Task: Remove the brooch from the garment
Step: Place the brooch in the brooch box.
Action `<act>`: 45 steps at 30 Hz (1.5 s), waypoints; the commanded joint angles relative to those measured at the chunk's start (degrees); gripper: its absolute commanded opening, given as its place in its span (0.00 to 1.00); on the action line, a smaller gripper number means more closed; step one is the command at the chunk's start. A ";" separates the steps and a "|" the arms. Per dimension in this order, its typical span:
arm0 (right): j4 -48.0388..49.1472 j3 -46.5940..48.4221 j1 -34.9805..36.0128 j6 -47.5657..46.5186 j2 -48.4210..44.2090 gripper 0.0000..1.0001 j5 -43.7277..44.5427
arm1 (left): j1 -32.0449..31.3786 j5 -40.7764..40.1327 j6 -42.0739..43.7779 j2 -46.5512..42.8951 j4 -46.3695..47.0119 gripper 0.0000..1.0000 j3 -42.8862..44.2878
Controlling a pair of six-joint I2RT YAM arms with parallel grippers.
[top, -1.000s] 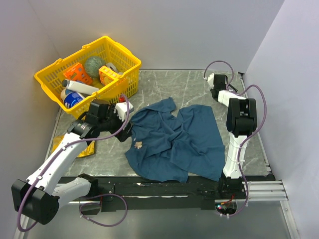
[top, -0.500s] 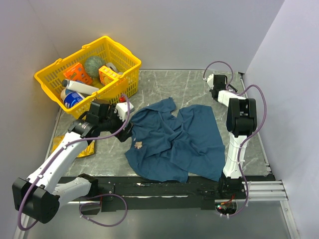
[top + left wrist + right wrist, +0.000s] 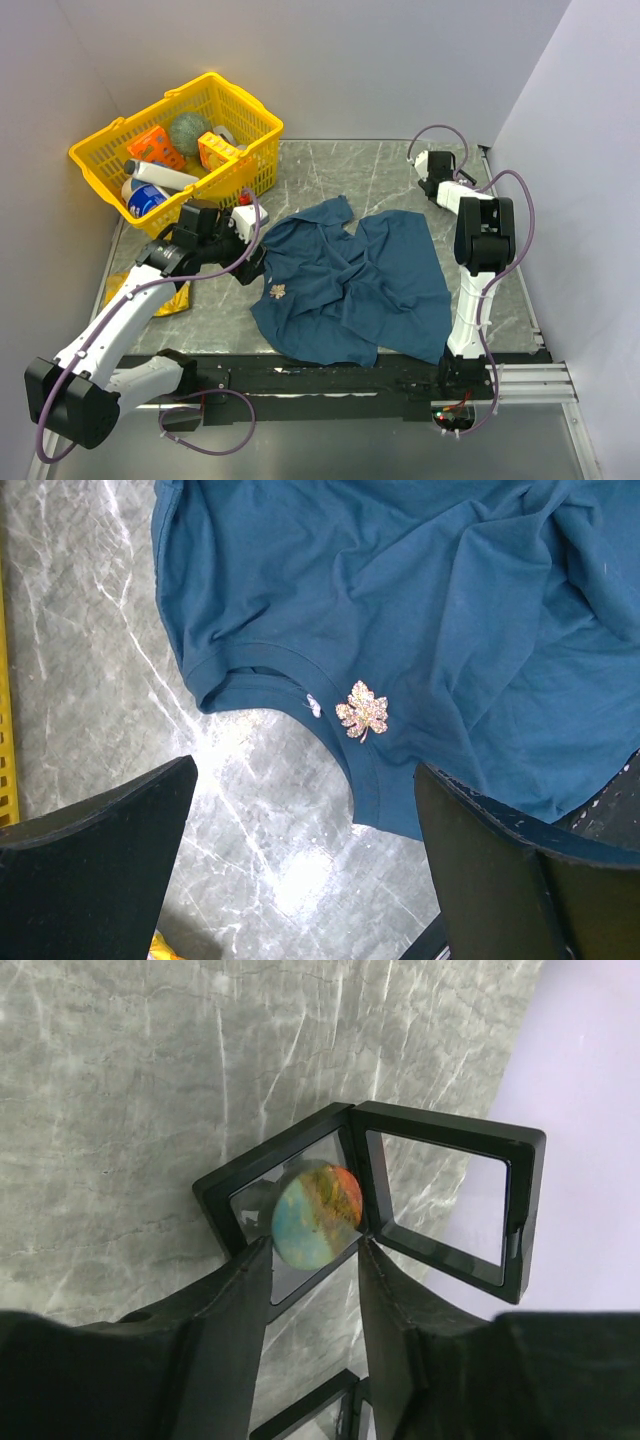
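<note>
On the neckline hem of the shirt sits the brooch, a small gold leaf, pinned flat just beside a white tag. Nothing of the task is done yet, as far as I can judge: the brooch is on the cloth and no finger touches it. The shirt lies wrinkled and spread on the grey marbled table.

The left gripper hangs above the collar edge with its 2 fingers spread wide and nothing between them. In the left wrist view the brooch lies just ahead of the gap, a little nearer the right-hand finger, clearly apart from both. What is left is the whole job: come down, pinch the leaf and free it from the cloth.

The right gripper is well apart from the shirt, at the far corner. Its 2 fingers flank a round blue and orange disc in an open black case; I cannot tell whether they pinch it.
</note>
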 commanded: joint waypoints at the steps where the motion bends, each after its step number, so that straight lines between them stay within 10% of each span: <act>1: -1.68 2.50 0.53 2.08 -2.81 0.50 -1.13 | 0.42 1.48 0.12 -0.11 1.03 0.96 1.39; 25: -16.43 8.12 2.19 12.36 -13.88 0.55 -13.16 | 0.77 2.19 0.20 -0.90 0.86 0.96 1.04; 33: -25.41 0.49 8.43 16.93 -35.22 0.70 -28.01 | 0.86 2.19 0.56 -1.16 0.68 0.96 1.22; 37: -29.72 -8.03 13.09 17.55 -46.92 0.99 -36.71 | 0.77 2.10 2.66 -0.55 -1.59 0.96 2.62; 45: -36.84 -20.25 13.63 9.91 -64.42 1.00 -48.32 | 0.69 5.87 10.04 2.44 -6.25 0.96 5.87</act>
